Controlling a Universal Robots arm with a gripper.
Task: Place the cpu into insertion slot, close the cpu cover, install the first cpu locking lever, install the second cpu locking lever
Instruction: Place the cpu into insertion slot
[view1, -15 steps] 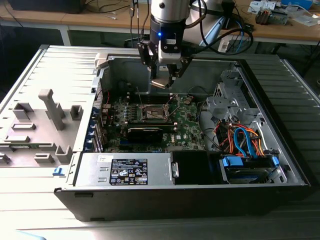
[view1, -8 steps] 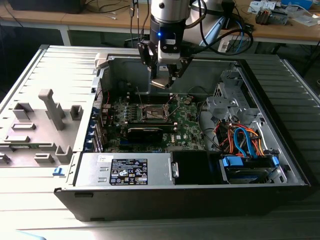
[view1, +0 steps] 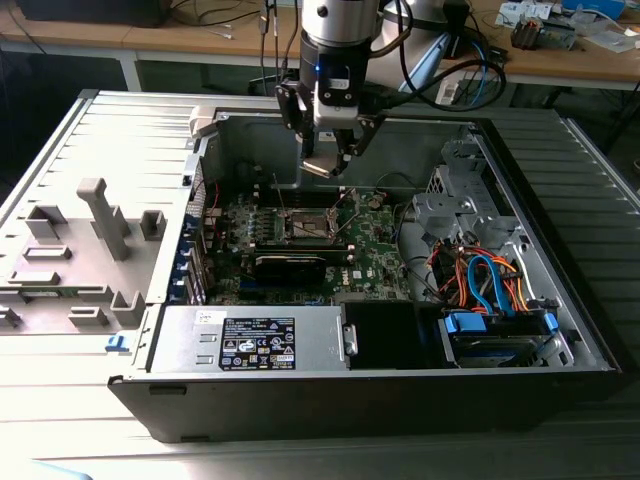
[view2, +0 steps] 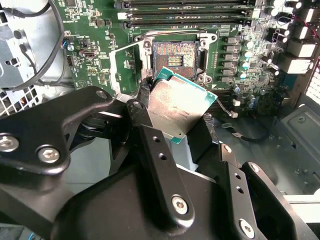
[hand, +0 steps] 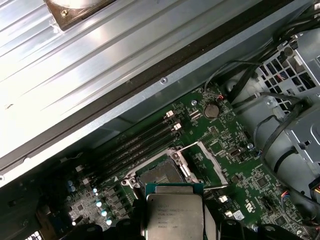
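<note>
Grey ribbed bench (view1: 70, 410) carries an open computer case (view1: 300, 395). On its motherboard (view1: 375, 255) the insertion slot (view2: 176, 57) lies bare, cpu cover (view2: 122, 67) swung aside. Fingers (view2: 150, 145) clamp the tilted cpu (view2: 181, 105), raised just short of the slot.

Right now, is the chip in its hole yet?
Not yet. The hand holds the cpu above the board. The insertion slot is empty and the cpu cover stands open, so nothing is locked down.
</note>
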